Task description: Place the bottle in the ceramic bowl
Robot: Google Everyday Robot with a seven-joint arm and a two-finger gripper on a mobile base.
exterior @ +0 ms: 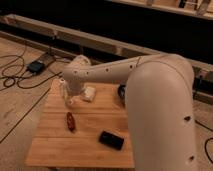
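Observation:
The bottle [63, 89], small, whitish and translucent, stands upright near the far left corner of the wooden table [90, 150]. My gripper [68, 98] is at the end of the big white arm [105, 75], right beside the bottle on its right side, and mostly hidden by the wrist. The ceramic bowl [121, 91] shows only as a dark sliver at the back of the table, behind the arm.
A white rounded block [89, 93] lies just right of the gripper. A small dark-red oblong object [71, 121] lies left of centre. A flat black object [111, 140] lies near the front. Cables and a black box [36, 65] are on the floor to the left.

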